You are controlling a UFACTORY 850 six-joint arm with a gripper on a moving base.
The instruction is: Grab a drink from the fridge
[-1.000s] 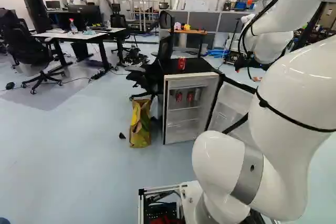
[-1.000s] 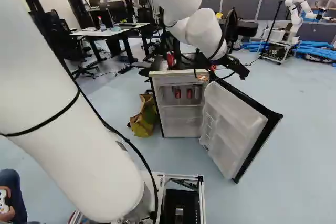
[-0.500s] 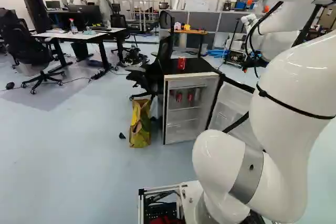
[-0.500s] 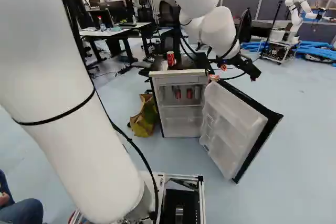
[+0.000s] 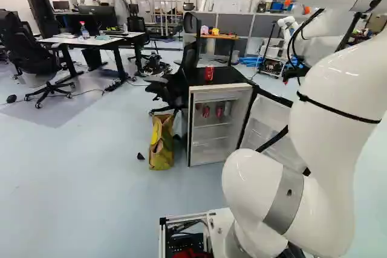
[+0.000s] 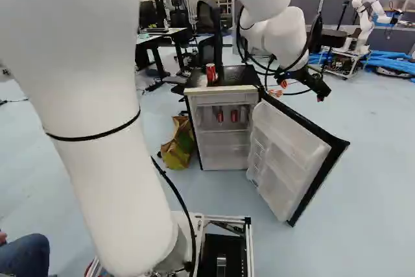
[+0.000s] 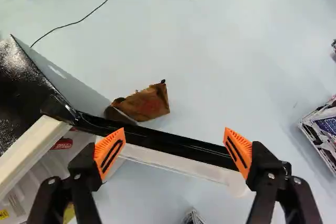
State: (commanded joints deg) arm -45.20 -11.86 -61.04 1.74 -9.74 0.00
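Observation:
The black gripper [image 6: 314, 84] hangs above the open fridge door [image 6: 293, 154] in the right base view. In the wrist view my gripper [image 7: 173, 148] is open and empty, with the door's black edge [image 7: 157, 139] crossing below and ahead of its spread fingers. The small fridge [image 5: 220, 126] stands open; two red cans [image 5: 206, 112] [image 5: 219, 111] and a silver one [image 5: 227, 109] are on its upper shelf. Another red can [image 6: 211, 73] stands on the fridge's black top. A red item [image 7: 62, 144] shows inside the fridge in the wrist view.
A yellow-green bag [image 5: 161, 142] stands left of the fridge, with an office chair [image 5: 175, 83] behind it. Beyond the door a brown bag [image 7: 147, 103] lies on the floor. Desks [image 5: 84, 41] stand farther back; another robot [image 6: 366, 21] is at the far right.
The arm has swung rightward in the right base view, carrying the open gripper slightly farther over the door. Base, fridge and cans have stayed where they were.

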